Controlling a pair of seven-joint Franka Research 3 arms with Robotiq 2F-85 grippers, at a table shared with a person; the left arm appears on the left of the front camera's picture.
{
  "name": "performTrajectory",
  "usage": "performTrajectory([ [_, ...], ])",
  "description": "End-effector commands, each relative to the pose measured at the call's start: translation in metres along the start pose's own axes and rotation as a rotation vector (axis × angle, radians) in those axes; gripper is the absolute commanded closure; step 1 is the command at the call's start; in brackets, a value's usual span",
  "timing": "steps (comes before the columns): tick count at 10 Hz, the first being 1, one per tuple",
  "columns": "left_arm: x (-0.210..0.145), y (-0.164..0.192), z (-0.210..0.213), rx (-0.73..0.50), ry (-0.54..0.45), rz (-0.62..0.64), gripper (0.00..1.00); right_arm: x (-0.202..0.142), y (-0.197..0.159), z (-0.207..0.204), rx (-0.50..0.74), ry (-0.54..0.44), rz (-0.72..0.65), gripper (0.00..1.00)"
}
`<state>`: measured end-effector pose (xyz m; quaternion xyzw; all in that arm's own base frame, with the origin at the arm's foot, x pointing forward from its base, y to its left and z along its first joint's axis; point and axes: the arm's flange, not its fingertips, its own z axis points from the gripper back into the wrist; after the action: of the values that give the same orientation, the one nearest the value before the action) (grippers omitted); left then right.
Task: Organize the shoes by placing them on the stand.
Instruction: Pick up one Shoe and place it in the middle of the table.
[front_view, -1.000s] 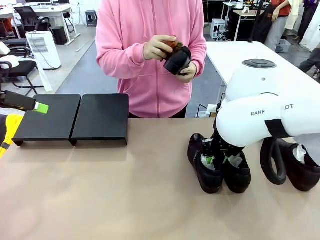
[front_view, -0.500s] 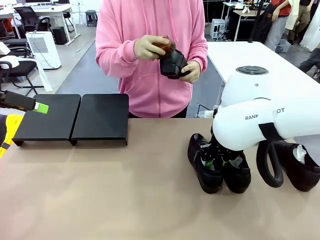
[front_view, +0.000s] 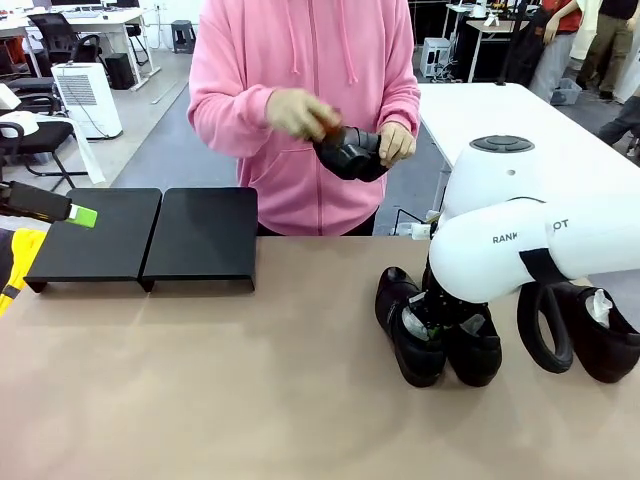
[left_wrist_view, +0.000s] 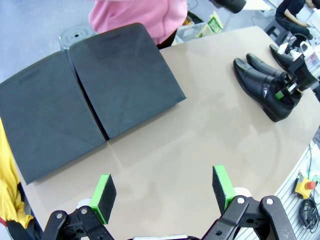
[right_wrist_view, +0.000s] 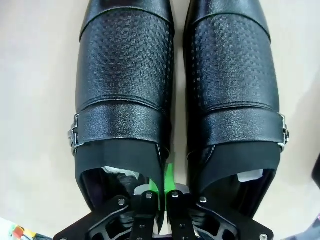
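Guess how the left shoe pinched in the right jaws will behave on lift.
Probably toe-heavy: the right jaws pinch the left shoe only at its inner heel collar, so the toe may droop. The glossy leather could slip. The collar looks thin and may flex.

Open tabletop (front_view: 250, 390) between stand (front_view: 150, 235) and shoes (front_view: 430, 340); bulky right arm (front_view: 520, 245) low over them.

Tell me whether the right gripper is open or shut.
Shut: the right gripper pinches the inner wall of the left shoe, one finger inside it and one in the gap between the shoes, green pads nearly touching.
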<state>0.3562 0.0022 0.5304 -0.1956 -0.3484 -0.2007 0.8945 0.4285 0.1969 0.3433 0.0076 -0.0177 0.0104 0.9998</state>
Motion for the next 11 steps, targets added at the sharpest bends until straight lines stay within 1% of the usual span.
performTrajectory([
  [1, -0.001, 0.002, 0.001, -0.003, 0.000, -0.012, 0.00, 0.001, 0.010, -0.003, -0.012, 0.006, -0.022, 1.00],
  [2, -0.001, 0.002, 0.001, -0.003, 0.000, -0.012, 0.00, -0.004, 0.013, 0.009, 0.004, -0.002, -0.030, 1.00],
  [3, -0.001, 0.002, 0.001, -0.003, 0.000, -0.012, 0.00, -0.015, 0.018, 0.034, 0.021, -0.048, -0.034, 1.00],
  [4, -0.001, 0.002, 0.001, -0.003, 0.000, -0.012, 0.00, -0.028, 0.026, 0.061, 0.067, -0.091, -0.028, 1.00],
  [5, -0.001, 0.002, 0.001, -0.003, 0.000, -0.012, 0.00, -0.045, 0.039, 0.090, 0.143, -0.118, -0.035, 1.00],
  [6, -0.001, 0.002, 0.001, -0.003, 0.000, -0.012, 0.00, -0.062, 0.060, 0.105, 0.194, -0.110, -0.008, 1.00],
  [8, -0.001, 0.002, 0.001, -0.003, 0.000, -0.012, 0.00, -0.089, 0.115, 0.110, 0.295, -0.075, 0.105, 1.00],
  [9, -0.001, 0.002, 0.001, -0.003, 0.000, -0.012, 0.00, -0.094, 0.150, 0.099, 0.290, -0.054, 0.142, 1.00],
  [11, -0.001, 0.002, 0.001, -0.003, 0.000, -0.012, 0.00, -0.091, 0.187, 0.079, 0.221, -0.047, 0.126, 1.00],
])
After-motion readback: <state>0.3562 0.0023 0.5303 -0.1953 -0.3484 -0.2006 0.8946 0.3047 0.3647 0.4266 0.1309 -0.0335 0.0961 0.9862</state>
